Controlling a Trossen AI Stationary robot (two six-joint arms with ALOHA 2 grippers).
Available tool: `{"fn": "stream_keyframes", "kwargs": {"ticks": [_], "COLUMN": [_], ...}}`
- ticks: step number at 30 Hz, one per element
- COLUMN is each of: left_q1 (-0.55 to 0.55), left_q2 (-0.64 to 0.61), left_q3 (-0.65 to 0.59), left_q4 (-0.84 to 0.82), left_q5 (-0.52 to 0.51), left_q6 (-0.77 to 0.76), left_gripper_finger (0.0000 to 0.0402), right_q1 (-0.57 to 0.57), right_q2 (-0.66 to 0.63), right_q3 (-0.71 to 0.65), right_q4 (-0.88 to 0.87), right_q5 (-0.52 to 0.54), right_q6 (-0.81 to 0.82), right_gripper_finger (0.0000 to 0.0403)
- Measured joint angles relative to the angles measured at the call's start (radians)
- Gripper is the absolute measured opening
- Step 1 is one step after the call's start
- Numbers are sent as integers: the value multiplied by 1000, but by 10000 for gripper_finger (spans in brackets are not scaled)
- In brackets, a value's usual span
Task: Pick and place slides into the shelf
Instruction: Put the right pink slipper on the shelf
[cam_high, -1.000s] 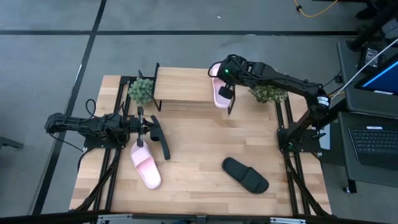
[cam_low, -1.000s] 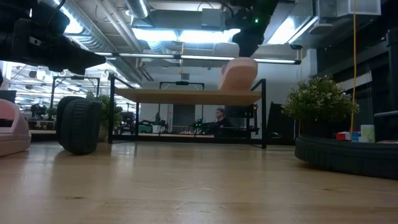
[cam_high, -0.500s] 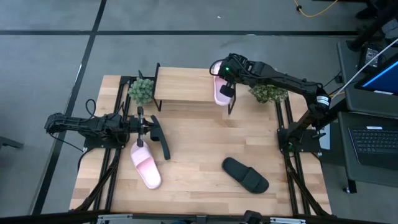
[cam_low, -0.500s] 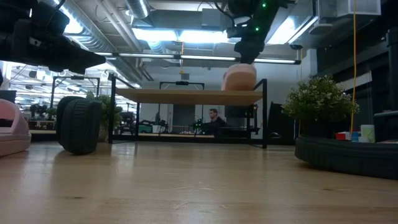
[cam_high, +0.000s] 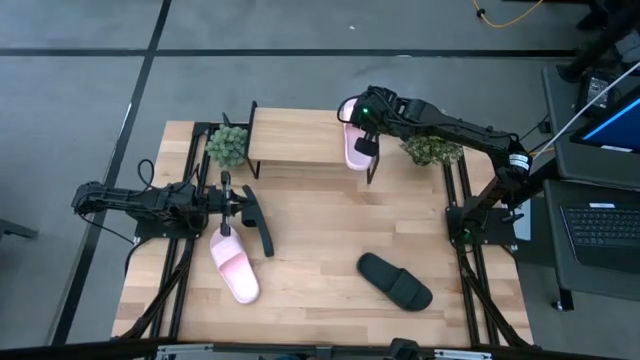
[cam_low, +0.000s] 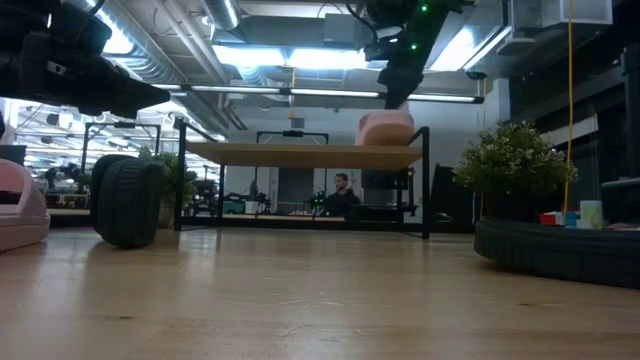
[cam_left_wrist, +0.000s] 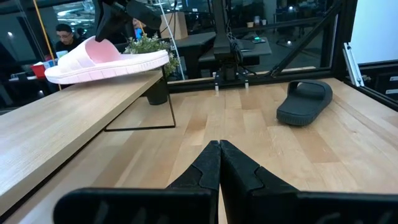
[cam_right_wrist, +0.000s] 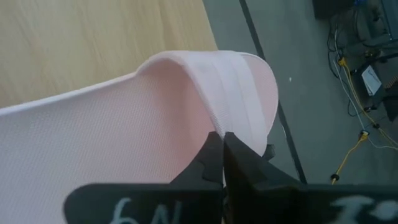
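Observation:
A pale pink slide (cam_high: 354, 140) lies on the right end of the shelf (cam_high: 290, 140), its sole on the plank top (cam_low: 300, 152). My right gripper (cam_right_wrist: 219, 135) hangs over that slide from above, shut on its strap. A second pink slide (cam_high: 234, 270) and a black slide (cam_high: 396, 281) lie flat on the table. Another black slide (cam_high: 259, 221) stands on its side (cam_low: 128, 200) close beside my left gripper (cam_left_wrist: 219, 146), which is shut and held low over the table's left part. My right gripper pinches the edge of the pink slide's broad strap (cam_right_wrist: 214, 118) between its two fingertips, coming from above and pointing down. The slide lies on the shelf top (cam_left_wrist: 106, 59), one end past the plank's edge. My left gripper: I cannot tell whether it touches the standing black slide.
Two small potted plants stand by the shelf's ends, one left (cam_high: 228, 145) and one right (cam_high: 431, 150). The middle of the tabletop (cam_high: 320, 225) is bare wood. A laptop (cam_high: 603, 225) sits beyond the right edge. A person (cam_low: 343, 186) shows far behind the shelf.
My right gripper has gone down and slightly toward the far edge with the pink slide. The slide, held tilted above the shelf a second ago, has come down and tipped flat onto the plank top.

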Motion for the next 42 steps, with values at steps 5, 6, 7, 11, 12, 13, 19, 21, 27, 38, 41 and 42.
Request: {"fn": "stream_keyframes", "kwargs": {"ticks": [5,6,7,11,12,13,19,21,27,38,41,42], "left_q1": [0,0,0,0,0,0,0,0,0,0,0,0], "left_q2": [0,0,0,0,0,0,0,0,0,0,0,0], "left_q3": [0,0,0,0,0,0,0,0,0,0,0,0], "left_q4": [0,0,0,0,0,0,0,0,0,0,0,0], "left_q5": [0,0,0,0,0,0,0,0,0,0,0,0], "left_q6": [0,0,0,0,1,4,6,6,7,7,7,7], "left_gripper_finger": [0,0,0,0,0,0,0,0,0,0,0,0], "right_q1": [0,0,0,1,1,1,0,0,0,0,0,0], "right_q2": [0,0,0,0,0,0,0,0,0,12,14,16], "right_q3": [0,0,0,0,0,0,0,0,0,2,2,2], "right_q4": [0,-2,-5,-10,-10,-10,-10,-10,-12,-19,-16,-17], "right_q5": [0,0,0,0,0,0,0,0,0,1,3,3], "right_q6": [-17,-21,-28,-63,-65,-65,-68,-67,-63,-50,-46,-46], "right_gripper_finger": [2,2,2,2,2,2,2,2,2,2,2,2]}}
